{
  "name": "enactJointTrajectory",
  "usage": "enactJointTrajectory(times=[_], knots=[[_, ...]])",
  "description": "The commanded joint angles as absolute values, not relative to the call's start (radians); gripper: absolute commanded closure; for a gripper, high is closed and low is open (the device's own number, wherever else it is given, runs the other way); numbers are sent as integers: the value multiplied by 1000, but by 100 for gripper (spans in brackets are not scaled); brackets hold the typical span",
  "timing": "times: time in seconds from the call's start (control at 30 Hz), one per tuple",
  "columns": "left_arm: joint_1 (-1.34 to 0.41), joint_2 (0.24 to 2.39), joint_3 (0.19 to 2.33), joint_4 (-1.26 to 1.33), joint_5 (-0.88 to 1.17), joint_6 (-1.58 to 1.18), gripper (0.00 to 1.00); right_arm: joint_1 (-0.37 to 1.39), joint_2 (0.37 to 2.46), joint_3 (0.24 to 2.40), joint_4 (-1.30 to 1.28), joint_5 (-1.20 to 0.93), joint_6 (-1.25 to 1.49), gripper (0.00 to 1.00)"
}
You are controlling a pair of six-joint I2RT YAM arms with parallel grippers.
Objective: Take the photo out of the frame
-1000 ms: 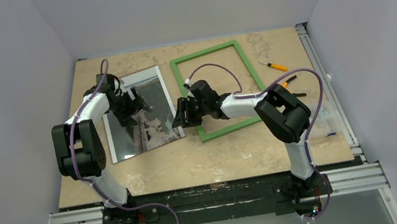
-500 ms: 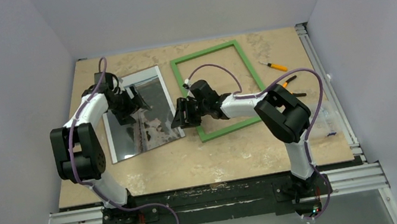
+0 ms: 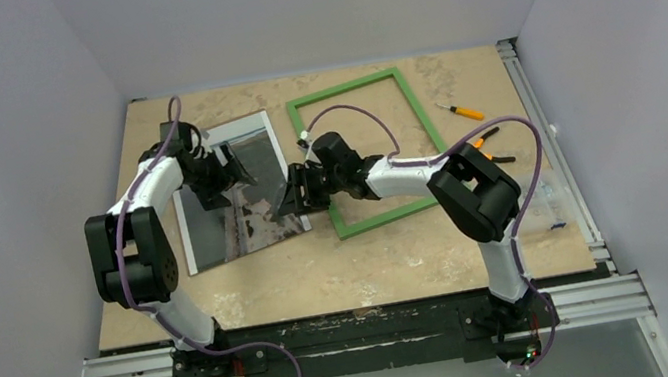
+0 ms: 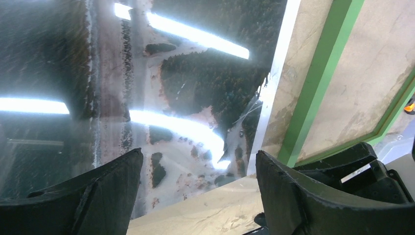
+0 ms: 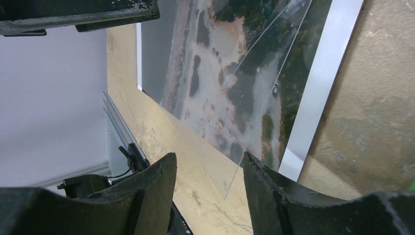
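Left wrist cam: left claw [image 4: 195, 161] spread wide, empty, over the photo [image 4: 186, 83]. Right claw [image 5: 209, 166] also spread, at the photo's white margin, possibly straddling a clear sheet [image 5: 222, 161] corner. Photo lies flat on desk [image 5: 372, 122], just beside the green frame [image 4: 318, 83], outside it.

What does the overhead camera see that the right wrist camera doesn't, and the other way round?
Only the overhead view shows the whole frame, with nothing in it, and the tools to the frame's right. Only the right wrist view makes out a clear sheet lying on the photo, its corner sticking out past the photo's edge. Both show the photo flat on the table, with the open right gripper over its right edge.
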State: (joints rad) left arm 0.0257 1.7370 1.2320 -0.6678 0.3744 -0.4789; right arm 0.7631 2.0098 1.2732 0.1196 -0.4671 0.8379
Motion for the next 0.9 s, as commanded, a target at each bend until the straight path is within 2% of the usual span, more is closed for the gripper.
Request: enactJointTrajectory(times=[0.0, 0.2, 0.37, 0.5, 0.87], knots=[[13, 1705, 1260, -638, 423, -476, 17, 773, 2003, 1303, 63, -456, 798, 47], [-53, 1704, 1246, -638, 415, -477, 17, 769, 1932, 1316, -114, -339, 676, 43], [-86, 1712, 1230, -621, 414, -496, 18, 769, 1904, 1247, -55, -355, 715, 45], [-89, 1744, 1213, -596, 434, -542, 24, 770, 1909, 1219, -15, -359, 751, 50], [-87, 1836, 1224, -610, 413, -577, 29, 771, 1961, 1215, -6, -362, 776, 50]])
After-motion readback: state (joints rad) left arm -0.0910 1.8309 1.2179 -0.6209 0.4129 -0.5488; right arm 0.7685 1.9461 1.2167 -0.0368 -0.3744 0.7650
